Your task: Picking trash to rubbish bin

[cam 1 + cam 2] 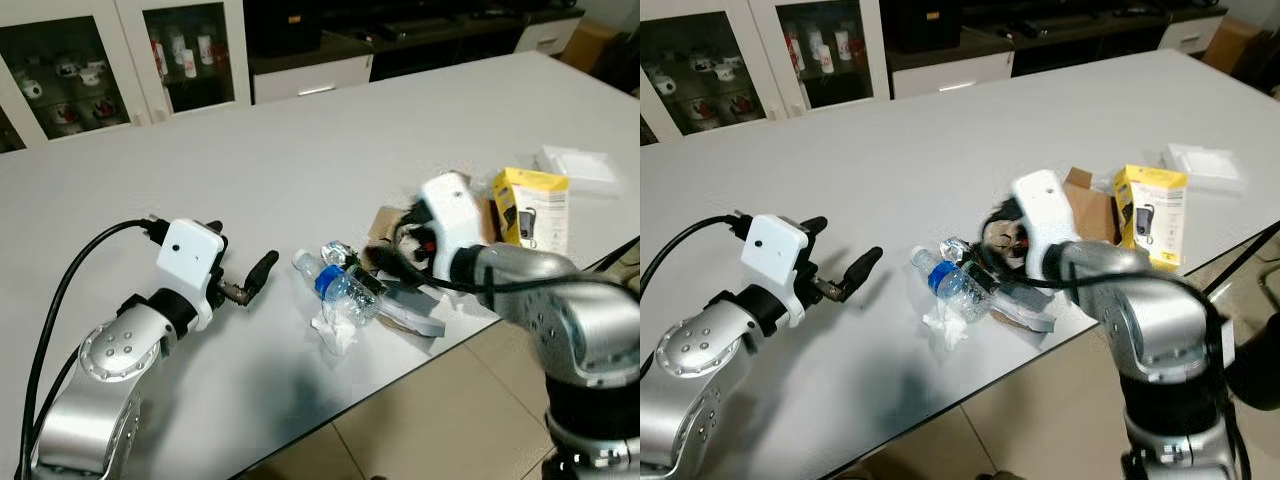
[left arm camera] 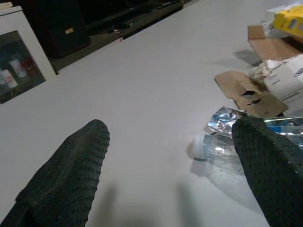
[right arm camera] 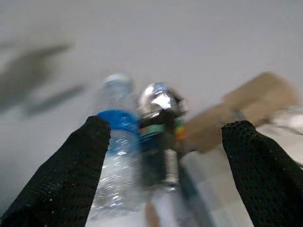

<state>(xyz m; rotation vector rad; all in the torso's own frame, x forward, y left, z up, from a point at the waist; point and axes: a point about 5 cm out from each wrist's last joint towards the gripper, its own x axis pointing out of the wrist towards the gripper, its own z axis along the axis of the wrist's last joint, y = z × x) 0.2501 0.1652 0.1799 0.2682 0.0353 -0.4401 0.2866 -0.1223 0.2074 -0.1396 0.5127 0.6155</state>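
Note:
A crushed clear plastic bottle (image 1: pixel 338 282) with a blue label lies near the table's front edge, on a crumpled white tissue (image 1: pixel 334 336). A shiny foil wrapper (image 1: pixel 334 250) lies against it. My right gripper (image 1: pixel 375 270) is open and reaches in from the right, low over the bottle (image 3: pixel 116 156) and the wrapper (image 3: pixel 158 111), which lie ahead between its fingers (image 3: pixel 80 161). My left gripper (image 1: pixel 240 252) is open and hovers above the table to the left of the bottle (image 2: pixel 222 146), apart from it.
The white table (image 1: pixel 300 150) ends close in front, with tiled floor (image 1: pixel 400 430) below. Right of the bottle lie brown cardboard (image 1: pixel 384 222), a grey flat piece (image 1: pixel 412 316), a yellow box (image 1: pixel 532 205) and a white packet (image 1: pixel 580 166). A glass-door cabinet (image 1: pixel 70 70) stands behind.

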